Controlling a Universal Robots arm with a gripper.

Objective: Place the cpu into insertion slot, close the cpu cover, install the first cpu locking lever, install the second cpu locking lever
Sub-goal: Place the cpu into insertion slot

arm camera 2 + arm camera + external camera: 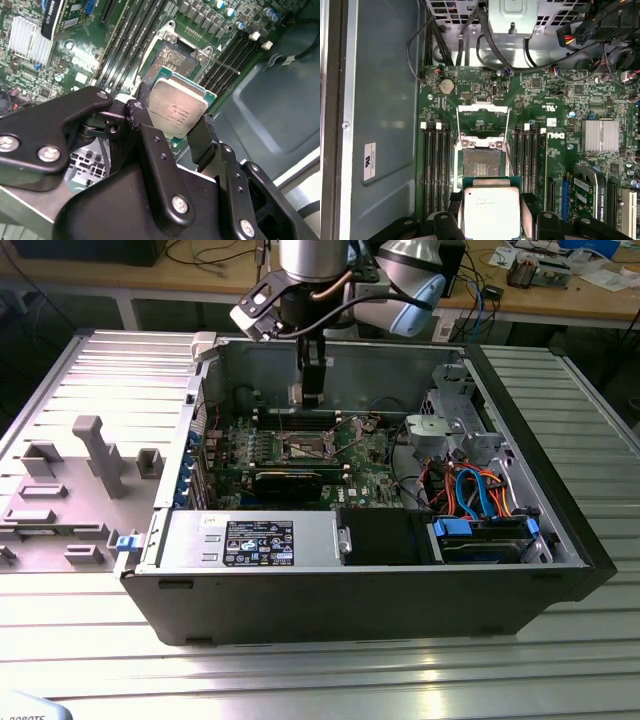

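My gripper (175, 122) is shut on the cpu (177, 109), a small square chip with a silver-grey top on a green edge, pinched between two black fingers (146, 131). In the first wrist view the cpu (491, 210) hangs above the board just short of the insertion slot (481, 162), whose contact field lies bare. The cpu cover (483, 107), a thin silvery frame, stands flipped open at the slot's far side. In the exterior view the gripper (311, 390) reaches down into the open computer case, above the insertion slot (303, 447) on the green motherboard (365, 475).
Black memory slots (436, 170) flank the socket on both sides. A finned heatsink (600, 136) and a black expansion card (288, 480) sit nearby. Cables (470, 45) run along the case wall. A drive cage (455, 430) and a power supply (250, 540) fill the case's other parts.
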